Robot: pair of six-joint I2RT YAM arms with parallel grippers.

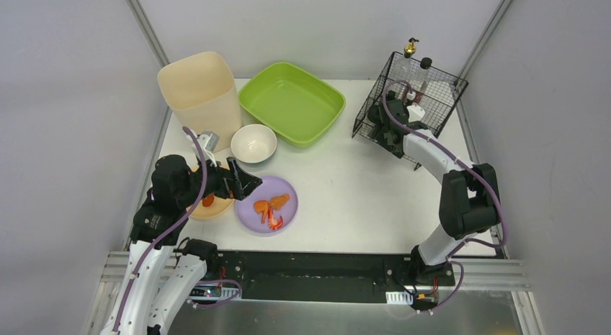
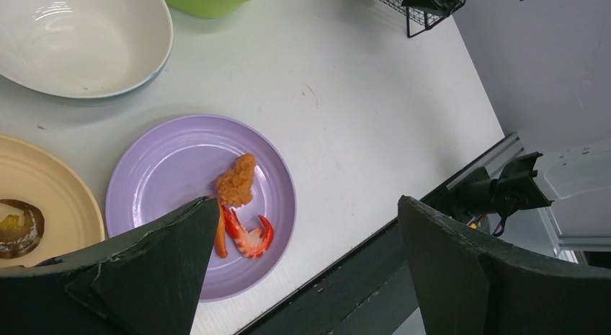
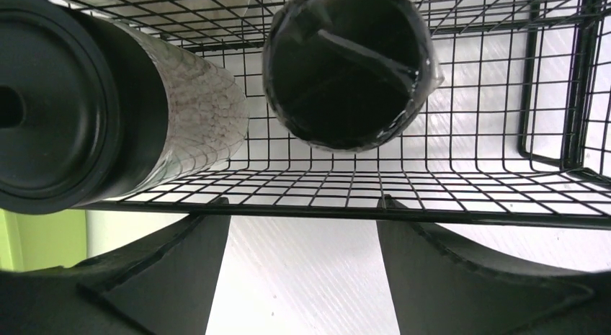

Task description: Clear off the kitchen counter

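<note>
White bench (image 1: pixel 360 191) with grey walls all round, so here's the layout. Far left corner has a cream bin (image 1: pixel 200 90), a tan plate (image 2: pixel 58 198) sits by the near left edge, and there's a white bowl (image 1: pixel 253 143) next to the bin. Left claw (image 1: pixel 247 182) hangs wide open over the purple plate (image 1: pixel 288 194) with the shrimp (image 2: pixel 248 238). Green tray (image 1: pixel 292 103) is at the far edge. Right claw (image 1: pixel 385 124), jaws apart and gripping nothing, is right up against the wire basket (image 1: pixel 432 86) in the far right corner.

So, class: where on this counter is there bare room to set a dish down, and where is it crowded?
Bare counter runs from the purple plate across to the right arm, in front of the green tray and wire basket. The left side is crowded: bin, white bowl, yellow plate and left gripper packed together.
</note>
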